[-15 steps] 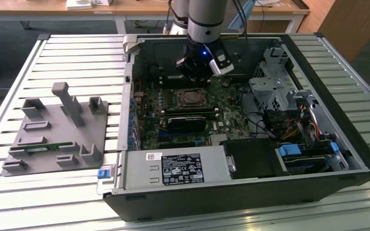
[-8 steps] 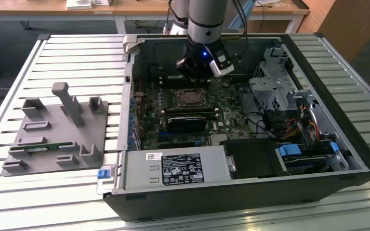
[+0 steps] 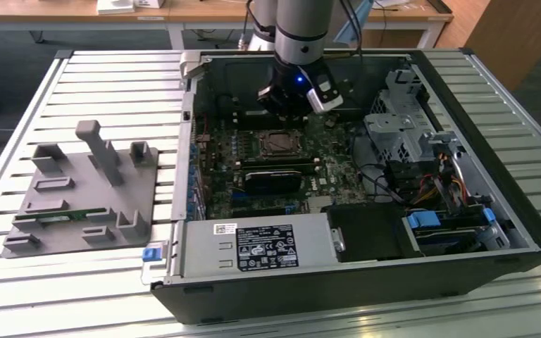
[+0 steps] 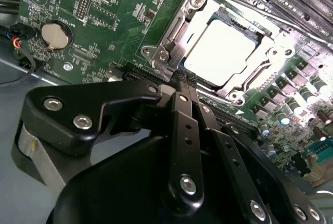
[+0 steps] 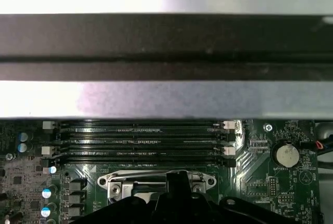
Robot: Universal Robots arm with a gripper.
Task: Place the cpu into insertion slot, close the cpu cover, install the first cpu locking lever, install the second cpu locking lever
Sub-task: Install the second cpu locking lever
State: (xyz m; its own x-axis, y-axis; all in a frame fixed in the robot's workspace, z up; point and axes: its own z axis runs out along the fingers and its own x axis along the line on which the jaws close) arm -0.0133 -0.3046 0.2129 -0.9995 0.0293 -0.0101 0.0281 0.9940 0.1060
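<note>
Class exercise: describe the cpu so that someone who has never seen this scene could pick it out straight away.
Start at the open computer case on the slatted table and find the green motherboard inside. Just ahead of the gripper, in the second wrist view, sits a silver metal frame, the cpu cover. The cpu is the pale, flat square showing through its opening, the one plain, bright face among dark slots and small parts.

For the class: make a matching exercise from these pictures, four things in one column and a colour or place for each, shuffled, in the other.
Things:
1. cpu
2. cpu cover
3. coin battery
4. pincer

Descriptions:
A. round, silver, on the green board
B. pale square face seated in the socket
C. black, at the socket's edge
D. silver frame lying around the chip

Pairs: 1-B, 2-D, 3-A, 4-C
</note>
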